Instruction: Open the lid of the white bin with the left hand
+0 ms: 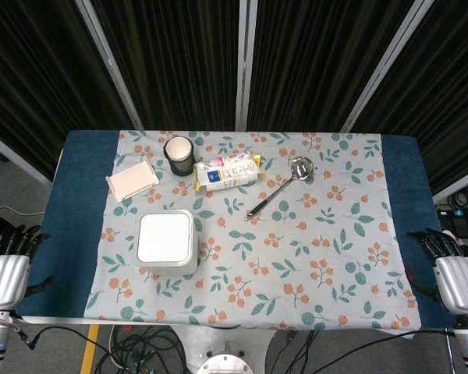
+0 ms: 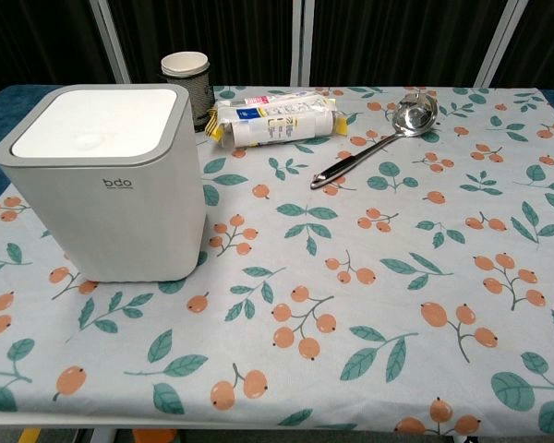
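The white bin [image 1: 167, 241] stands on the left half of the floral cloth, its flat lid [image 2: 96, 125] down and level. In the chest view the bin [image 2: 106, 185] fills the left side, logo facing me. My left hand [image 1: 6, 265] hangs off the table's left edge, well left of the bin, fingers apart and holding nothing. My right hand [image 1: 451, 269] sits off the right edge, likewise empty with fingers spread. Neither hand shows in the chest view.
Behind the bin lie a pale pink flat box [image 1: 132, 181], a dark cup [image 1: 179, 155], a snack packet [image 1: 228, 172] and a metal ladle [image 1: 281, 187]. The floral cloth [image 1: 320, 257] covers a blue table. Cables hang below the front edge.
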You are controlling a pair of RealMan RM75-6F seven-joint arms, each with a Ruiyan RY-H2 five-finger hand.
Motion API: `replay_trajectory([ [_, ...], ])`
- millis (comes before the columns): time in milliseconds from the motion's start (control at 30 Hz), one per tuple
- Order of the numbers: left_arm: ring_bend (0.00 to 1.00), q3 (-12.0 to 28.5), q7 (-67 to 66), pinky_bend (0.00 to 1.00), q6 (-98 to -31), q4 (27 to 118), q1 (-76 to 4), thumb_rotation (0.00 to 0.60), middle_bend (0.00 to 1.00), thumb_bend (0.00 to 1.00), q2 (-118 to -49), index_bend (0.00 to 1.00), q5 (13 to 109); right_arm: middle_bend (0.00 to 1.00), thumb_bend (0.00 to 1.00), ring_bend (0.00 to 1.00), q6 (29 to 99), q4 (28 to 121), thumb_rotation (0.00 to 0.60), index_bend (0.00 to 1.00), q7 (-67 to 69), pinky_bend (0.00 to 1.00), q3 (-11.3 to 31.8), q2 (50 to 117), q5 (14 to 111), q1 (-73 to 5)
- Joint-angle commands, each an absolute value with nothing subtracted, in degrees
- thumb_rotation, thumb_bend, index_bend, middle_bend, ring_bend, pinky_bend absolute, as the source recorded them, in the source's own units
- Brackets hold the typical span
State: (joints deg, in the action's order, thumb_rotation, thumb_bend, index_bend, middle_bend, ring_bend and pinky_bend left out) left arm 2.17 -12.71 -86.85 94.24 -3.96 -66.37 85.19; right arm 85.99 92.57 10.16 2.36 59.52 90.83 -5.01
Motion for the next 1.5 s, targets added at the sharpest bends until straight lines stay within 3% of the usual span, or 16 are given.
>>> replay_trajectory([
  [33,0.08,2.2,-12.8,0.01,-86.7,94.3,-4.0,0.600,0.14,0.00,-66.4,0.24,85.2,0.22,0.30,0.12,85.9,92.5,0.600,0.20,10.3,0.14,2.3,59.6,90.8,-5.1],
  [333,0.08,2.2,-12.2,0.01,-87.0,94.3,-5.0,0.600,0.14,0.00,-65.9,0.24,88.0,0.22,0.30,0.12,86.4,92.3,0.600,0.20,10.6,0.14,2.5,59.1,91.0,-5.1],
  [533,0.08,1.8,-6.6,0.01,-86.8,93.4,-9.1,0.600,0.14,0.00,-64.8,0.24,97.5,0.22,0.30,0.12,84.7,92.4,0.600,0.20,10.4,0.14,2.0,59.2,90.8,-5.5],
  [900,0.08,0.5,-1.8,0.01,-80.8,94.0,-18.8,0.600,0.14,0.00,-63.8,0.24,109.7,0.22,0.30,0.12,80.1,92.5,0.600,0.20,8.9,0.14,1.4,60.6,88.8,-6.9],
  [1367,0.08,-0.6,-3.4,0.01,-69.6,95.4,-25.9,0.600,0.14,0.00,-65.4,0.24,108.8,0.21,0.30,0.12,79.9,91.8,0.600,0.20,9.5,0.14,1.4,60.9,88.6,-7.1],
  [1500,0.08,-1.4,-5.0,0.01,-64.5,96.4,-27.6,0.600,0.18,0.00,-65.3,0.28,106.4,0.21,0.30,0.12,80.1,91.5,0.600,0.20,9.8,0.14,1.3,61.0,88.5,-6.9],
])
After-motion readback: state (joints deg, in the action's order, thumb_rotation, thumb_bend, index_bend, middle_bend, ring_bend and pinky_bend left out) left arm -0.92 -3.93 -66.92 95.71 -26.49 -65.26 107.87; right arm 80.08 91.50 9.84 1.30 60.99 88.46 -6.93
